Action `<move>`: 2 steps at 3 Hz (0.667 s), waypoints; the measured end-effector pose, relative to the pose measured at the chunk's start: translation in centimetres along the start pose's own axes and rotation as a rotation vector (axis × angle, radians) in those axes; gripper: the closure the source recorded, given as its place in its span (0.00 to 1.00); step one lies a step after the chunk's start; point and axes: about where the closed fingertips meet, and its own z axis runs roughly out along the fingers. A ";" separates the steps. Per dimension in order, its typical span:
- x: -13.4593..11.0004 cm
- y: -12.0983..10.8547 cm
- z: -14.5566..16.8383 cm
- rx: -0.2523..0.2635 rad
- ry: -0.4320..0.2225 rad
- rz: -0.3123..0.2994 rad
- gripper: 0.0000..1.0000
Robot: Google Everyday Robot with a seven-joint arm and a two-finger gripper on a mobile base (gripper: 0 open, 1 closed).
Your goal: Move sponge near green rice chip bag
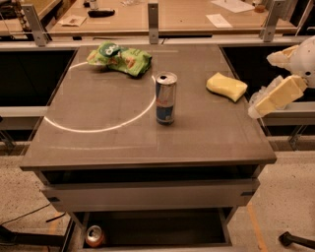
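Grey table (pixel 74 147) with a silver-and-blue drink can (pixel 166 98) standing upright near the middle of its top

A thin white arc (pixel 98 129) curves over the tabletop and ends just beside the can; under the top sits a shallow grey drawer front (pixel 147 194), and on the low shelf below lies a second can (pixel 95 236), on its side with its top toward the camera; behind the table run wooden benches (pixel 182 15) with grey metal posts (pixel 153 22), white paper sheets (pixel 218 20) and a small black object (pixel 101 13); the floor (pixel 290 197) is pale and speckled; the gripper (pixel 261 106) hangs off the table's side edge, apart from it
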 end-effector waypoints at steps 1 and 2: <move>0.0 -1.6 1.0 0.050 -0.089 0.019 0.00; -0.2 -3.2 2.5 0.077 -0.145 0.050 0.00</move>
